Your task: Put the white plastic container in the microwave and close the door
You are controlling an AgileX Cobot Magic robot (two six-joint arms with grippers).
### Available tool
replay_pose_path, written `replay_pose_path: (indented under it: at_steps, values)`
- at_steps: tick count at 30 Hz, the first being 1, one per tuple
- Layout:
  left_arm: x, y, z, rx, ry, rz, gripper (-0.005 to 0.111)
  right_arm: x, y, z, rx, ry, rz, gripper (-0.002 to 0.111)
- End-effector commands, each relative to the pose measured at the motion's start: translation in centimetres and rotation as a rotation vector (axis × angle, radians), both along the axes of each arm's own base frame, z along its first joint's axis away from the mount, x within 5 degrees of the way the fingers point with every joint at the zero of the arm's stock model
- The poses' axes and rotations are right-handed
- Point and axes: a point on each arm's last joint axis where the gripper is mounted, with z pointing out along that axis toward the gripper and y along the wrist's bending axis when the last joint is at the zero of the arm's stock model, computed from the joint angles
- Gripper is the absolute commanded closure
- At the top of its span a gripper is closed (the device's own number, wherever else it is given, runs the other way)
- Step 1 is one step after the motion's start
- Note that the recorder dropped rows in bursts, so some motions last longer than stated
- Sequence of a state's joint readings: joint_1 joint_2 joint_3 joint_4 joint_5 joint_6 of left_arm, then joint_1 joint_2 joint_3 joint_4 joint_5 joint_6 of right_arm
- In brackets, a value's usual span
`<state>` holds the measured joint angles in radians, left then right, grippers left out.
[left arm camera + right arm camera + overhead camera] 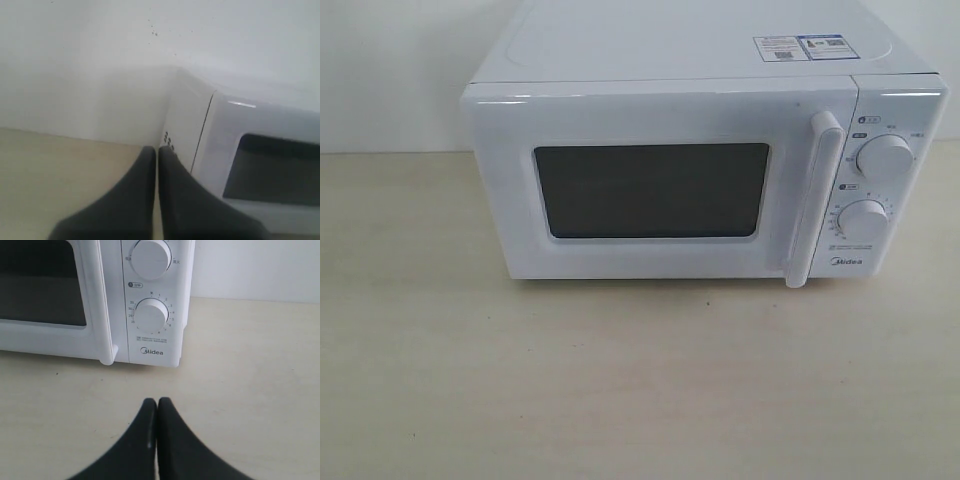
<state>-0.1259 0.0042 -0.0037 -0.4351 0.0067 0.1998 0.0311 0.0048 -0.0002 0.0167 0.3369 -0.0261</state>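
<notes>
The white Midea microwave (700,170) stands on the beige table, its door (650,190) shut flat, with the dark window and the vertical bar handle (813,200) facing me. The white plastic container shows in no view. My left gripper (157,149) is shut with nothing in it, raised beside the microwave's (250,150) left front corner. My right gripper (157,401) is also shut and empty, over the table a short way in front of the microwave's (100,295) dial panel. Neither gripper appears in the exterior view.
Two round dials (885,157) and the Midea logo (847,263) sit right of the door. A white wall (390,70) rises behind the table (620,390). Stickers (800,47) lie on the microwave's top.
</notes>
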Motion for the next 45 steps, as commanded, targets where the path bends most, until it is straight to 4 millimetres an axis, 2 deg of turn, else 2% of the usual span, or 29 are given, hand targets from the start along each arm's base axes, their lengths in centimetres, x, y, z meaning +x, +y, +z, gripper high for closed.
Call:
replay_pose_path:
  at_steps: [1, 9, 16, 45]
  values:
    - [0.0, -0.1, -0.9, 0.196, 0.065, 0.009, 0.102, 0.0, 0.0, 0.0, -0.002, -0.008, 0.004, 0.108]
    - [-0.2, 0.0, -2.7, 0.239, 0.256, 0.013, 0.102, 0.0, 0.0, 0.0, -0.002, -0.008, 0.004, 0.108]
    - [-0.2, 0.0, -2.7, 0.099, 0.274, 0.025, 0.102, 0.0, 0.0, 0.0, -0.002, -0.008, 0.004, 0.108]
    - [-0.2, 0.1, -2.7, 0.134, 0.272, 0.034, 0.102, 0.0, 0.0, 0.0, -0.002, -0.008, 0.004, 0.108]
